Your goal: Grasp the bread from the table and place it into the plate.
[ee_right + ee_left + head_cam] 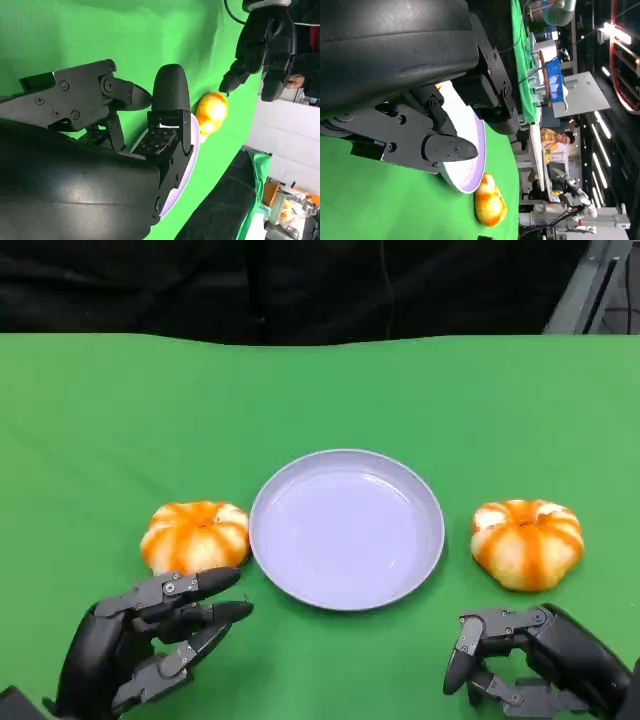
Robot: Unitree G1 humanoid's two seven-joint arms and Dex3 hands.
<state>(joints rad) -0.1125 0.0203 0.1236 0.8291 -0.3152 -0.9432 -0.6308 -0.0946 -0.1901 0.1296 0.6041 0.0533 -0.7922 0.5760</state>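
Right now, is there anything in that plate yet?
Empty. The plate shows only its bare lilac surface; both breads lie on the green table beside it.

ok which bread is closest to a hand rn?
The bread left of the plate, bread: the left hand nearly reaches it. The other bread sits further from the right hand.

Bright, even overhead light; soft faint shadows on the green worktop. Plate shows mild glare. Ceiling strip lights flare; wrist views' near black shells blurry.
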